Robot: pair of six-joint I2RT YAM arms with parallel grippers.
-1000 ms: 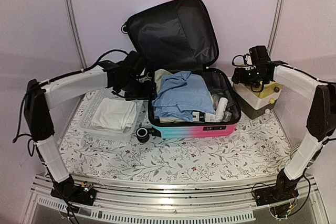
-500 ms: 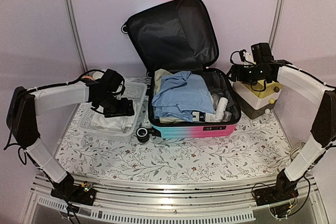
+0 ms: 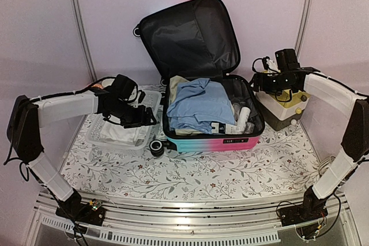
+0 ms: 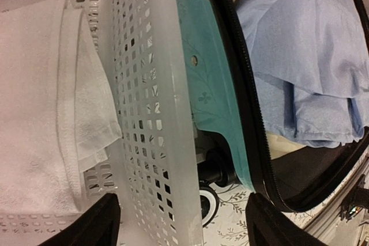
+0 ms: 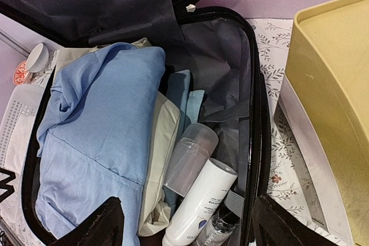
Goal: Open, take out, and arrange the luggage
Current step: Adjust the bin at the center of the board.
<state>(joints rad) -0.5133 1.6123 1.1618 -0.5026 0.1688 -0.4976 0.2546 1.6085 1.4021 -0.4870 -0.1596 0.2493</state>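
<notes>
The luggage (image 3: 210, 141) lies open on the table with its black-lined lid (image 3: 190, 33) standing up at the back. Inside it are a blue shirt (image 3: 199, 105), a white bottle (image 5: 202, 205) and a clear bottle (image 5: 187, 156). My left gripper (image 3: 144, 116) is open, low over the right wall of the white basket (image 4: 155, 113), beside the luggage's turquoise shell (image 4: 213, 96). The basket's right rim is between its fingers. My right gripper (image 3: 262, 82) hangs open above the right end of the luggage, over the bottles, and it holds nothing.
A folded white towel (image 4: 40, 113) lies in the basket. A luggage wheel (image 4: 209, 205) sits between basket and shell. A yellow-topped drawer box (image 5: 340, 102) stands right of the luggage, under the right wrist. The tablecloth (image 3: 190, 174) is flowered.
The left arm swung from beside the luggage out over the basket, then edged right toward the luggage. The right gripper shifted a little to the left over the luggage's edge.
</notes>
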